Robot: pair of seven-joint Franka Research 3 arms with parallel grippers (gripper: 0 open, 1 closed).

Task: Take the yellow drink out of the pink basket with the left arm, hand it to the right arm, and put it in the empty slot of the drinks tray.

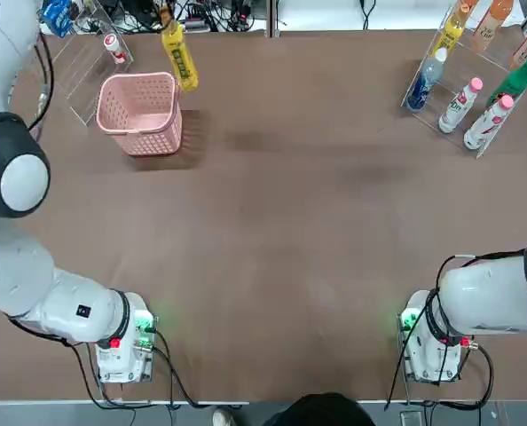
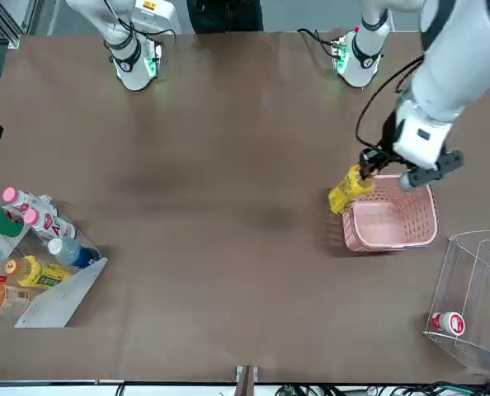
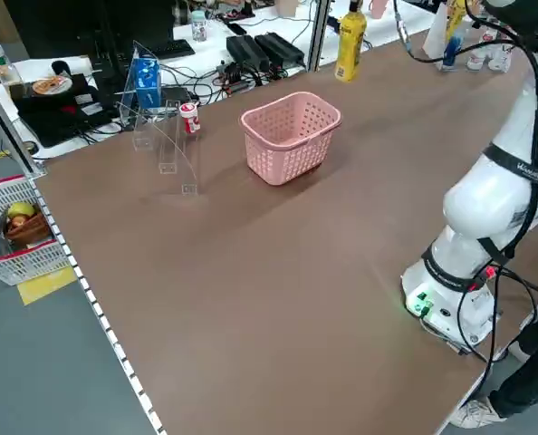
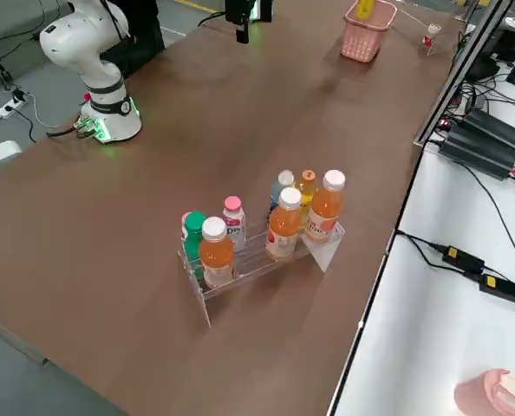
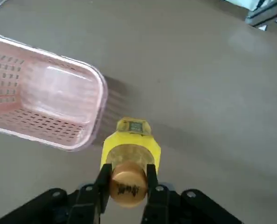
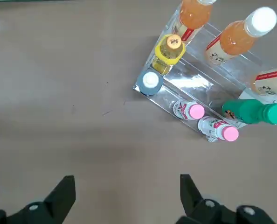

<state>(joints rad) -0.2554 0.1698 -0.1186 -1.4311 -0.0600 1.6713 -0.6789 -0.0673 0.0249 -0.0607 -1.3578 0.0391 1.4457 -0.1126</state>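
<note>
Yellow drink (image 1: pixel 179 55) is up in the air, clamped in the left gripper (image 5: pixel 127 186) just beside the pink basket (image 1: pixel 142 113).
Top view: the bottle hangs off the basket's far right corner, and the drinks tray (image 1: pixel 476 84) sits well apart at the far right of the table (image 1: pixel 290 240). Front view: left gripper pinches the bottle's top, the bottle tilted just outside the basket rim, clear of the inside. Left side view: the bottle shows beyond the basket, near a clear stand (image 3: pixel 165 136). Right side view: the tray stands close, full of bottles. Left wrist view: both fingers (image 5: pixel 102 184) squeeze the cap. Right wrist view: right gripper (image 6: pixel 127 198) hovers over the table near the tray, jaws spread wide, nothing between them.
</note>
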